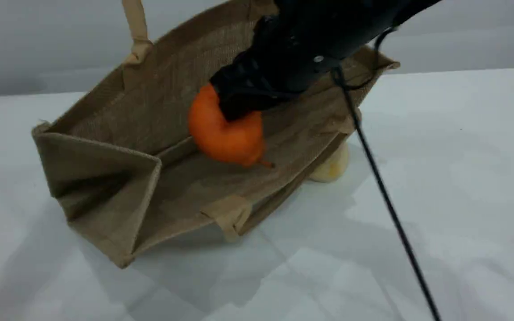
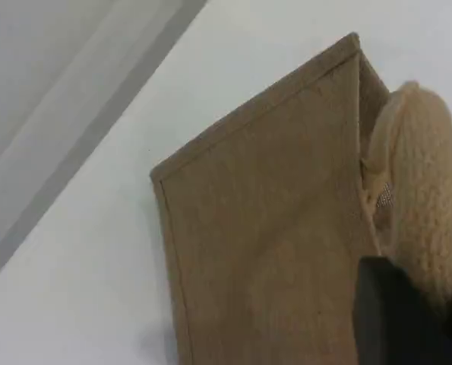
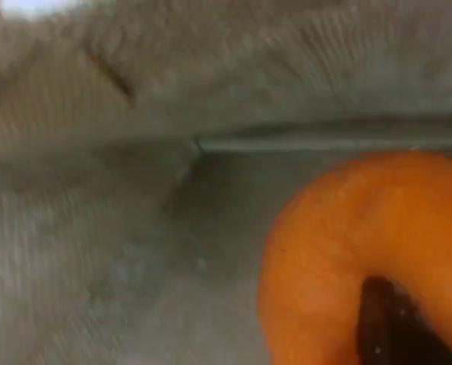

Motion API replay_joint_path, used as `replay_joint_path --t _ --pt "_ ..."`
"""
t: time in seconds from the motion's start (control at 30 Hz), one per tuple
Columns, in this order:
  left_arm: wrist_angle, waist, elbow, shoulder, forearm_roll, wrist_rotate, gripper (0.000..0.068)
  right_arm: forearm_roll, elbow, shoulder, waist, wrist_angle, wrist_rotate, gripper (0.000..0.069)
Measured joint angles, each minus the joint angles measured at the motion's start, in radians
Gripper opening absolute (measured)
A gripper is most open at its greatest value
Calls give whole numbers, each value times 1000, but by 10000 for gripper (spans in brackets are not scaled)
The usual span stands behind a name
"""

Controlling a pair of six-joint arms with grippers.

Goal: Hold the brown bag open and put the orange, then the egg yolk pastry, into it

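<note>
My right jaws are clamped on the orange (image 1: 225, 133), holding it inside the open brown bag (image 1: 118, 178). My left jaws are closed on its raised handle (image 1: 135, 26). The egg yolk pastry (image 1: 330, 169) sits on the tabletop (image 1: 440, 178), partly hidden beside the bag.

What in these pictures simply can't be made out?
- Egg yolk pastry: scene view, partly hidden behind the brown bag.
- Right arm's jaws: scene view, buried between arm and orange; right wrist view shows one tip.
- Left arm's jaws: scene view, cut off above the raised handle.
- Bag's inside: right wrist view, blurred.
</note>
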Motion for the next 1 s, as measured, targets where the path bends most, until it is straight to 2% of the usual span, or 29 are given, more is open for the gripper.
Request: replay_joint_path --t 0.17,0.3,0.4,0.57,0.67,0.77,1.0 --pt "0 0 0 0 1 0 87 130 -66 79 0 1 -90 30" --pt "0 0 0 0 1 0 87 153 -69 96 0 -25 -94 84" --pt "0 0 0 0 1 0 87 171 -74 94 0 4 -88 200" --pt "3 0 0 0 1 0 87 208 -75 81 -1 48 -74 484" --pt "1 0 0 0 1 0 87 186 -75 59 -4 52 -58 590" --pt "1 0 0 0 7 0 87 135 -75 21 -16 70 -28 609" --pt "1 1 0 0 20 0 87 -38 -75 -98 -109 149 136 574"
